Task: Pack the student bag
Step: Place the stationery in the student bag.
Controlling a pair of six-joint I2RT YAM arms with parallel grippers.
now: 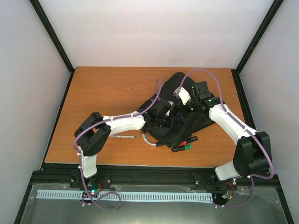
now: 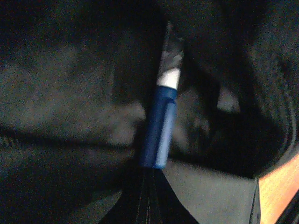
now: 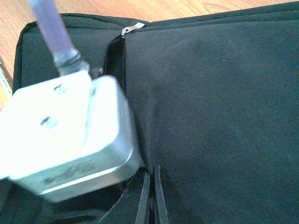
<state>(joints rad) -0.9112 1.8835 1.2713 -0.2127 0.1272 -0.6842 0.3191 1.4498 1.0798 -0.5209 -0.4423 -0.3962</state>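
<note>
The student bag (image 1: 187, 123) is a black fabric backpack lying at the table's middle right, with its grey loop handle (image 1: 146, 139) at the near-left end. My left gripper (image 2: 150, 171) is inside the dark bag, shut and empty at the end of a blue marker (image 2: 160, 126) with a white band. In the top view the left gripper (image 1: 163, 120) is sunk in the bag's opening. My right gripper (image 3: 152, 179) is shut, pinching the bag's fabric (image 3: 210, 102) at the zipper edge, right beside the left arm's white wrist (image 3: 65, 135). In the top view the right gripper (image 1: 180, 99) sits over the bag.
A thin black-and-white pen (image 1: 123, 137) lies on the wooden table (image 1: 107, 88) left of the bag. A green-capped marker (image 1: 182, 148) and a pink-tipped marker (image 1: 189, 139) lie at the bag's near edge. A zipper pull (image 3: 133, 28) shows at the bag's far seam.
</note>
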